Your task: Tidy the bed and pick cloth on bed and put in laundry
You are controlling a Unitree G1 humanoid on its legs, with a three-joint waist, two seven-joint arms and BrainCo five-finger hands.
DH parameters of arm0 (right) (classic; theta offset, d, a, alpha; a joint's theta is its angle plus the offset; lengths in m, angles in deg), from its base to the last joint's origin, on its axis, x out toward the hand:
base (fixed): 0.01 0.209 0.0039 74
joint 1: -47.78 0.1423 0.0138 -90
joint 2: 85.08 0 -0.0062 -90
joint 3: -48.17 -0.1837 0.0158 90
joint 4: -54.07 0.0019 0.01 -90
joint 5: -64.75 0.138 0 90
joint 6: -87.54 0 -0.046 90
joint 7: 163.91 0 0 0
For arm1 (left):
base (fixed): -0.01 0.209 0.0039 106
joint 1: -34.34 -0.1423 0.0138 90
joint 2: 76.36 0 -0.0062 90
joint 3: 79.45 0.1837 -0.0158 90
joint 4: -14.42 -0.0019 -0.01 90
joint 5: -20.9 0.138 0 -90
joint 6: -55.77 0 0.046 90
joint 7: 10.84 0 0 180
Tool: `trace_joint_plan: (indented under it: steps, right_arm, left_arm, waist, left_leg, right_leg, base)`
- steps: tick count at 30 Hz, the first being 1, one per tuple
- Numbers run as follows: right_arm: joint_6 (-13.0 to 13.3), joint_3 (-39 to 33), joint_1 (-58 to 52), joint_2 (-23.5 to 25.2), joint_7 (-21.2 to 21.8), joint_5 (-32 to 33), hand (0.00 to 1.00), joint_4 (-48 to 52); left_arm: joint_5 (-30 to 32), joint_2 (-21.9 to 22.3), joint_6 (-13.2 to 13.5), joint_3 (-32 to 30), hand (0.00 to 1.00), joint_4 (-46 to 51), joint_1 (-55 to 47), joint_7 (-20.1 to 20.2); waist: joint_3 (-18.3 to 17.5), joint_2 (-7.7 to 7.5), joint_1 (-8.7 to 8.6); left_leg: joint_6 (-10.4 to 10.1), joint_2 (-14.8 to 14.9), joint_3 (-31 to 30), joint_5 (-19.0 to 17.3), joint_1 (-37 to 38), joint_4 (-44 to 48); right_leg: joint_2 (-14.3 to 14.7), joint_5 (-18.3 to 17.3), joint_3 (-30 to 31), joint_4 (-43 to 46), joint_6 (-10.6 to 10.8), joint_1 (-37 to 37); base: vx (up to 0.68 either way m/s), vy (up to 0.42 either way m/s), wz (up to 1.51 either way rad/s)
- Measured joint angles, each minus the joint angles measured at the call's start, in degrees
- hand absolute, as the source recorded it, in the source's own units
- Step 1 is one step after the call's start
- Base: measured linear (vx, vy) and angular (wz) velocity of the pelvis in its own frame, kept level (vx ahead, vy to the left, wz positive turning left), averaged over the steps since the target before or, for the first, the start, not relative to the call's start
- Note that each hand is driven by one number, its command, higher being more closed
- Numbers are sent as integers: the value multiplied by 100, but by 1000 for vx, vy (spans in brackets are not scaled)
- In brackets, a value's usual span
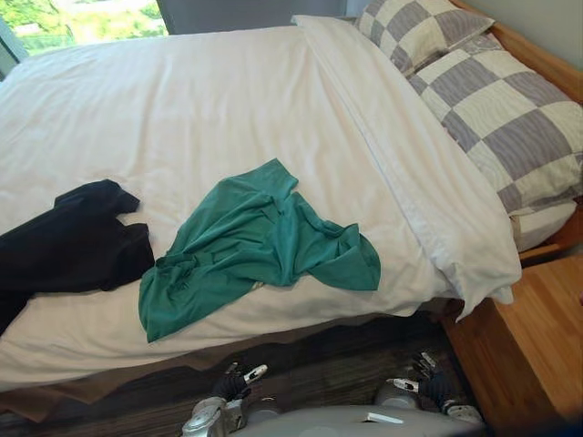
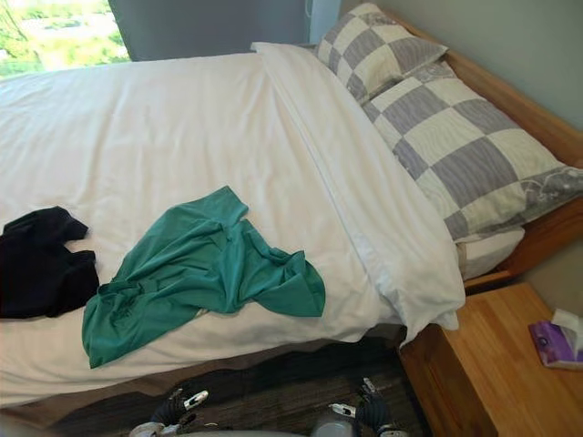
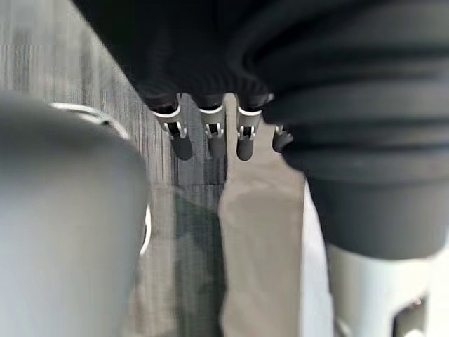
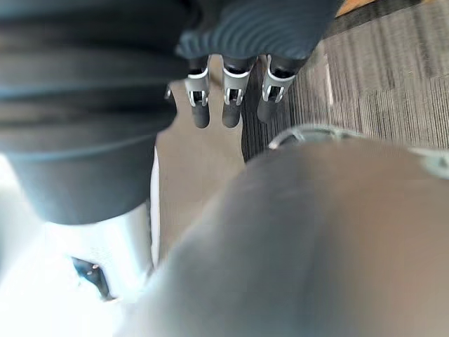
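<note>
Bed [image 1: 182,109] carrying green cloth [image 1: 246,246] at 6 o'clock, black cloth [image 1: 73,246] at 8 o'clock; left robot hand [image 3: 214,140], right robot hand [image 4: 231,112] hanging empty, fingers straight.

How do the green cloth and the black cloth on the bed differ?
The green cloth is teal, the black cloth black. The green cloth lies midway along the near edge, the black cloth to the robot's left of it. The green cloth shows whole; the black cloth runs past the view's edge. Both lie crumpled on the white bed.
</note>
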Motion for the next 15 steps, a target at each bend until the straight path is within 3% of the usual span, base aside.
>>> trace_joint_plan:
  steps: [3, 5, 7, 8, 9, 12, 15]
  right_arm:
    - [49, 325, 80, -103, 40, -164, 0, 8]
    - [6, 555, 168, -214, 116, -119, 0, 55]
    - [-246, 778, 169, -334, 152, 83, 0, 130]
    - [-417, 867, 193, -401, 127, 203, 0, 157]
    - [-610, 878, 196, -415, 52, 329, 0, 163]
    - [-1155, 702, 193, -416, -204, 833, 0, 181]
    - [-1299, 360, 232, -294, -242, 1137, 0, 272]
  left_arm:
    - [-24, 44, 2, 191, 0, 51, 42, -149]
    - [-394, 60, -10, 217, 0, 183, 58, -173]
    - [-1097, 76, -19, 241, 0, 398, 46, -58]
    - [-1299, 99, -19, 241, 0, 460, 39, 62]
    - [-1364, 135, -7, 241, 0, 494, 21, 164]
    - [-1167, 138, 34, 171, 0, 488, -20, 447]
    - [-1116, 103, 42, 106, 0, 460, -70, 567]
  waist:
    - [31, -4, -11]
    - [79, 33, -6]
    - [172, 86, 68]
    - [195, 187, 146]
    - [214, 185, 161]
    - [187, 242, 164]
    - [206, 227, 129]
  left_leg:
    - [13, -169, -138, 22, -36, 157]
    - [-34, -59, -352, -110, -340, 710]
    - [-80, 89, -482, -148, -785, 1654]
    - [-202, 163, -452, -69, -1023, 2044]
    - [-278, 197, -417, 28, -1100, 2135]
    - [-273, 17, -210, 97, -944, 1447]
    - [-77, 55, 99, -126, -869, 1309]
  right_leg:
    - [-58, -263, -92, -546, -35, 392]
    - [-46, -314, -278, -671, -24, 529]
    - [-23, -379, -443, -672, -37, 624]
    - [-20, -379, -538, -714, -56, 716]
    - [-71, -351, -638, -764, -39, 773]
    - [-258, -208, -790, -818, 46, 679]
    - [-502, -130, -736, -678, 50, 594]
  base:
    - [-67, -42, 21]
    - [-100, -70, 51]
    - [-140, -44, 49]
    - [-84, -43, 38]
    - [-57, -27, 45]
    - [-1, 41, 25]
    - [43, 127, -6]
